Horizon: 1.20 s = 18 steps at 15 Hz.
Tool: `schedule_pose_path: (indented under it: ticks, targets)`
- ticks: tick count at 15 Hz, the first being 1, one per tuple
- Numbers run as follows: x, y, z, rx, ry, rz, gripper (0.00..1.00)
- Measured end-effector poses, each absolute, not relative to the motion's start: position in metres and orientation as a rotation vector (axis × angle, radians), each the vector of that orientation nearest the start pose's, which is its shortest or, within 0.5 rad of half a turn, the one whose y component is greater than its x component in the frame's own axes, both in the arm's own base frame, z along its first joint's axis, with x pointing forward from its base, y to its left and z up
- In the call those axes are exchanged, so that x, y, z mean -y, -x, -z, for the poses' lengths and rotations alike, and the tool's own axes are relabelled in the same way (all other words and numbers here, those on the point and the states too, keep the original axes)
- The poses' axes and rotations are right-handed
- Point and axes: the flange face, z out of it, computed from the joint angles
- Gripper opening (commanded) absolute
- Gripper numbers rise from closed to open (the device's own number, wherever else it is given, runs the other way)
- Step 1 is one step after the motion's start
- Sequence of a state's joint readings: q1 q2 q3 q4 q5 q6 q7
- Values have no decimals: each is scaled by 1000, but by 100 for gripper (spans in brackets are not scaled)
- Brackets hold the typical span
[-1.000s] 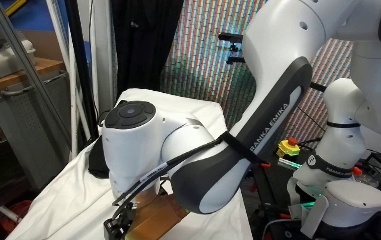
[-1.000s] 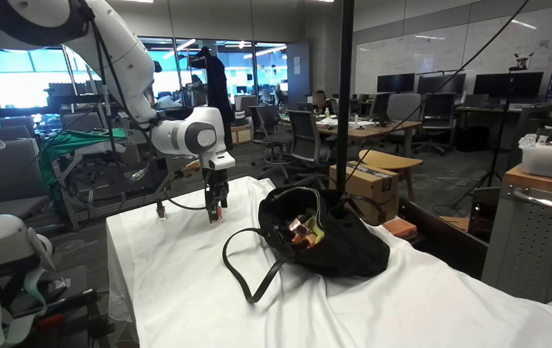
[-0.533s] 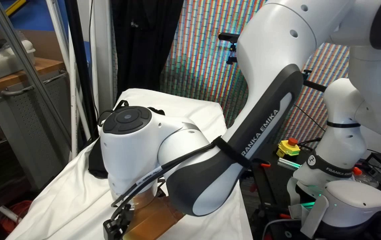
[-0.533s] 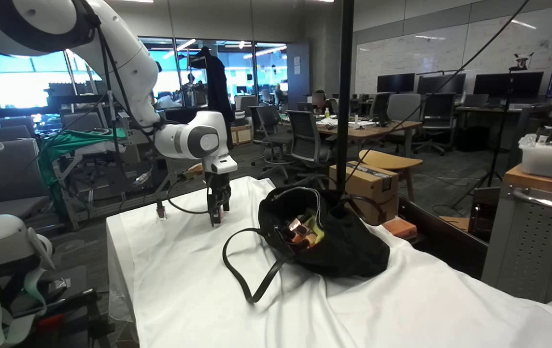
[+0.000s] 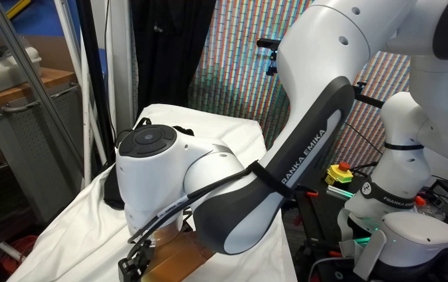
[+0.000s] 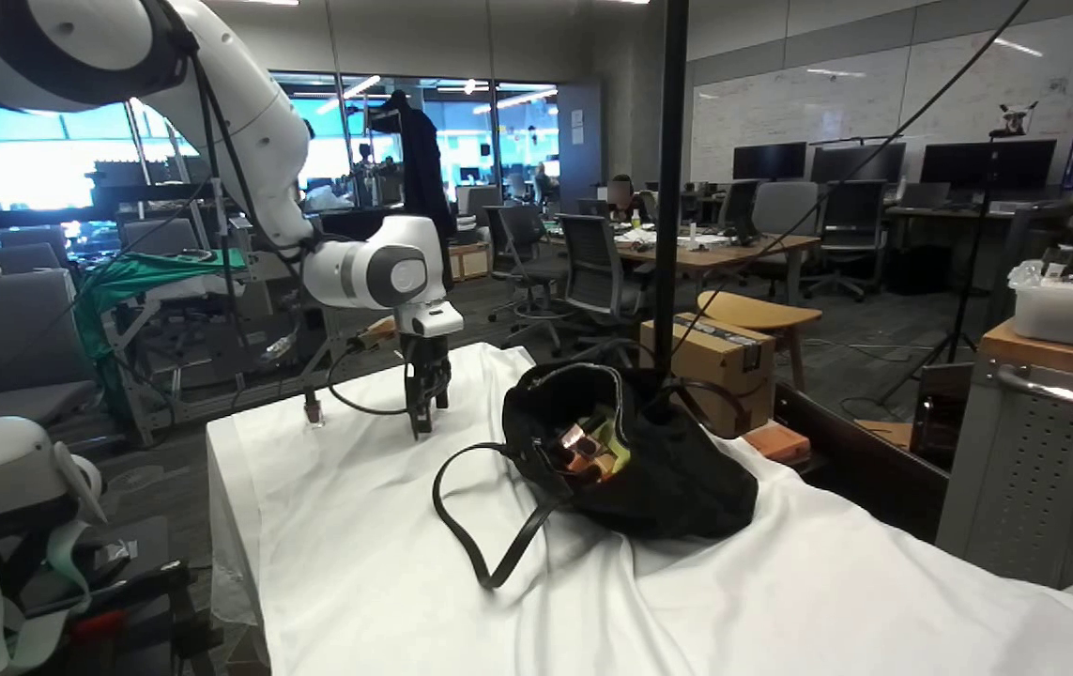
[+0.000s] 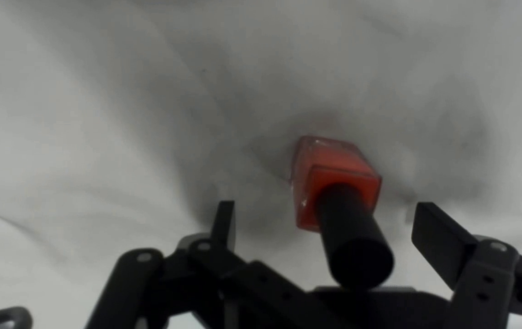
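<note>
A small bottle (image 7: 340, 160) with red sides and a long black cap (image 7: 354, 237) stands on the white cloth in the wrist view. My gripper (image 7: 324, 224) is open, with one finger on either side of the cap. Gaps show on both sides, so neither finger touches it. In an exterior view the gripper (image 6: 428, 418) points straight down near the cloth, and its fingers hide the bottle. From the opposite viewpoint the fingertips are out of sight. A black bag (image 6: 677, 479) lies on its side near the gripper, its mouth showing orange and yellow things (image 6: 588, 451).
Another small dark-capped bottle (image 6: 313, 410) stands close to the far table edge. The bag's strap (image 6: 475, 545) loops over the white cloth (image 6: 358, 545). A black pole (image 6: 670, 188) and a cardboard box (image 6: 724, 366) are behind the bag. A second robot arm (image 5: 402, 152) stands nearby.
The arm has lowered and shifted slightly towards the bag, mostly in the earlier half second. In an exterior view the red of the bottle, visible between the fingers before, is now hidden. The fingers stay open.
</note>
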State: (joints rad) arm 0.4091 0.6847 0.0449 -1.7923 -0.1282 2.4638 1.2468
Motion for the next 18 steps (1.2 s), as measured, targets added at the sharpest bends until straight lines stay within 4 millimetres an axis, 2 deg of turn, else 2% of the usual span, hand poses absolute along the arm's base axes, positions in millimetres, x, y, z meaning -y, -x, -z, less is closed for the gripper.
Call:
schedule_pose_path:
  ticks: [8, 18]
  targets:
    - [-289, -589, -176, -1088, 2990, 84, 100]
    - [-303, -578, -192, -1047, 3024, 123, 100]
